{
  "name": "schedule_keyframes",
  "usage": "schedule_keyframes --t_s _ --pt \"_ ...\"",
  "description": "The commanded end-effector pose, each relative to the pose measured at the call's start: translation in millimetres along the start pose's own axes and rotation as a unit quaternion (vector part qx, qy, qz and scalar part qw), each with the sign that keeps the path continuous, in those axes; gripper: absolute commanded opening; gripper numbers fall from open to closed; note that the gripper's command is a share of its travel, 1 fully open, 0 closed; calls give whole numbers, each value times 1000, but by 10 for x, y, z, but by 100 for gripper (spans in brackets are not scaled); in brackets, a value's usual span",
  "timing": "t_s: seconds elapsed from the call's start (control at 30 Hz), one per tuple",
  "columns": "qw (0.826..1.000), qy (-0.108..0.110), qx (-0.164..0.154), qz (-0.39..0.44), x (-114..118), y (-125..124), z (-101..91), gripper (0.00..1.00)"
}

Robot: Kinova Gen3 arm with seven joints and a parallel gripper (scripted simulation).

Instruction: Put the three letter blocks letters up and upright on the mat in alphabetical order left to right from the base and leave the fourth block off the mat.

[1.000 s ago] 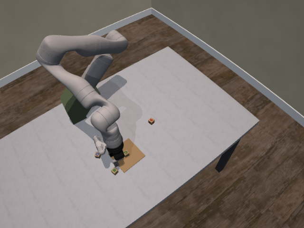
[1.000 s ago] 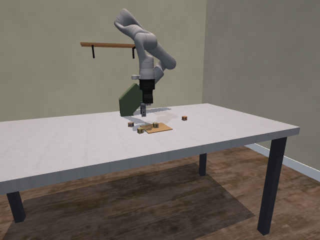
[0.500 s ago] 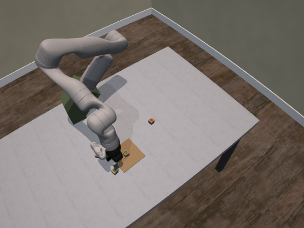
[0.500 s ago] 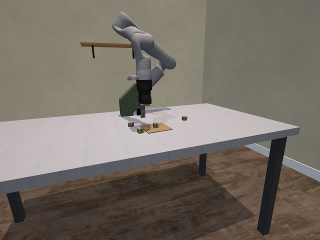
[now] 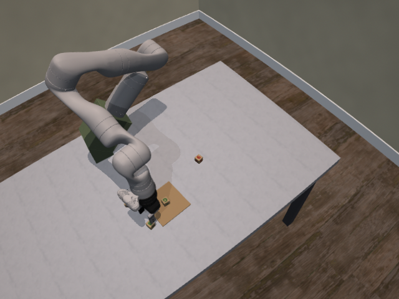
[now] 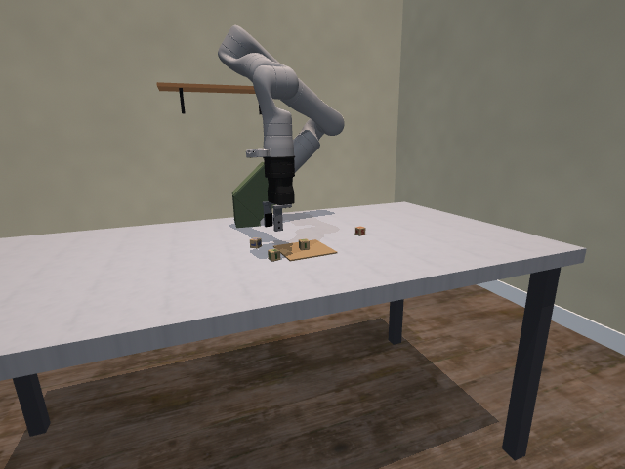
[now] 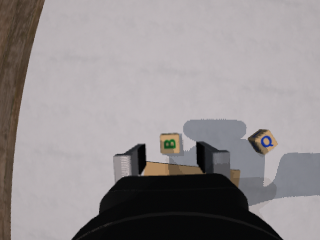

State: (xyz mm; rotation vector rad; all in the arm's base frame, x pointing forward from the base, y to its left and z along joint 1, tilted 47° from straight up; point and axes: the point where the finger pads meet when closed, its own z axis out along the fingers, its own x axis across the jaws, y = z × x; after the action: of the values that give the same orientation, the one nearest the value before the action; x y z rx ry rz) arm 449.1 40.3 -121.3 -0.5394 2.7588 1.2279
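A tan mat (image 5: 177, 195) (image 6: 318, 249) (image 7: 159, 170) lies flat on the white table (image 5: 244, 128). A block with a green G (image 5: 165, 200) (image 6: 304, 244) stands on the mat. A block with a green B (image 5: 150, 224) (image 6: 273, 254) (image 7: 171, 144) lies on the table just off the mat's corner. A block with a blue Q (image 6: 255, 242) (image 7: 264, 140) lies on the table beside it, hidden by the arm in the top view. A block with a red mark (image 5: 198, 158) (image 6: 359, 231) lies far from the mat. My gripper (image 5: 151, 219) (image 6: 272, 223) (image 7: 171, 153) is open and empty, hanging well above the B block.
The arm's green base box (image 5: 96, 146) (image 6: 247, 201) stands at the table's back edge. A wooden shelf (image 6: 212, 88) hangs on the wall behind. In the wrist view the table's edge and the floor (image 7: 16, 40) run along the left.
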Motion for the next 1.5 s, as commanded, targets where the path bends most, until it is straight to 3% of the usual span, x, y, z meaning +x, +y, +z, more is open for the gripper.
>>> schedule_keyframes --t_s 0.0,0.8,1.47 --pt "1000 -1 0 -1 -4 -7 -8 100" --pt "1000 -1 0 -1 -4 -8 16 100" --pt "1000 -1 0 -1 -7 -16 230 100"
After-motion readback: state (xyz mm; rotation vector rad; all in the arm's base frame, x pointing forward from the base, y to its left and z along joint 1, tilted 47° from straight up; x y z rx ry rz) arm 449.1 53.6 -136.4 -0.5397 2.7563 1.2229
